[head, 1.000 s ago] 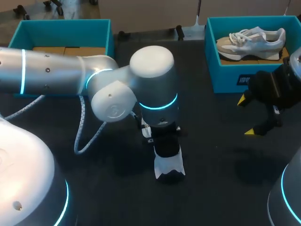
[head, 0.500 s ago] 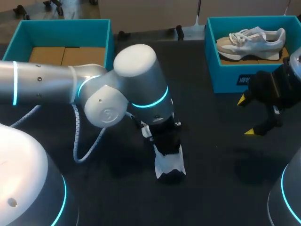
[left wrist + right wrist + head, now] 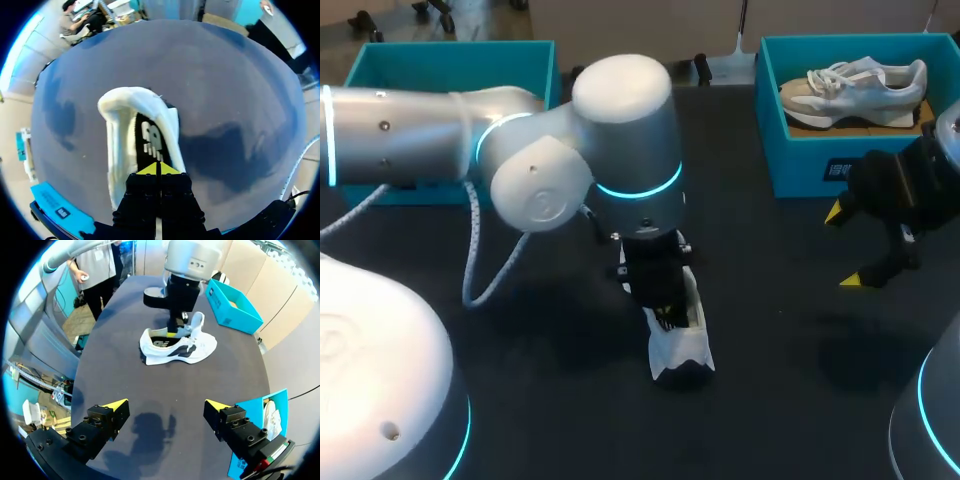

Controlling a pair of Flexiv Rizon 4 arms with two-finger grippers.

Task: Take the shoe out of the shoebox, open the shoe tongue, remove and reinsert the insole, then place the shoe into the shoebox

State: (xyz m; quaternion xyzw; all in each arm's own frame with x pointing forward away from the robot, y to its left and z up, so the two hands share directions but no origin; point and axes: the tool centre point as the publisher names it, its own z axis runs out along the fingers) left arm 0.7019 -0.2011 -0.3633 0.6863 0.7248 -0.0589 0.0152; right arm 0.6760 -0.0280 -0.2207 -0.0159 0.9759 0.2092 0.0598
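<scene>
Down inside the mouth of the white shoe, near the middle of the worktop, the left claw has its two yellow tips pressed flat together with no gap. They sit right over the dark insole with its white print. I cannot tell whether they pinch the insole's edge or only touch it. The shoe stands upright on its sole, and its collar is open around the black fingers. The left arm comes in from the left edge and bends steeply down over the shoe, hiding most of it in the head view.

Well apart, by the right edge, the right claw hangs above the bare worktop with its fingers spread wide and nothing between them. Its shadow falls on the dark surface below.

At the far left corner stands a teal shoebox with brown card showing on its floor. At the far right corner a second teal shoebox holds a second shoe, pale and laced, standing on its sole.
</scene>
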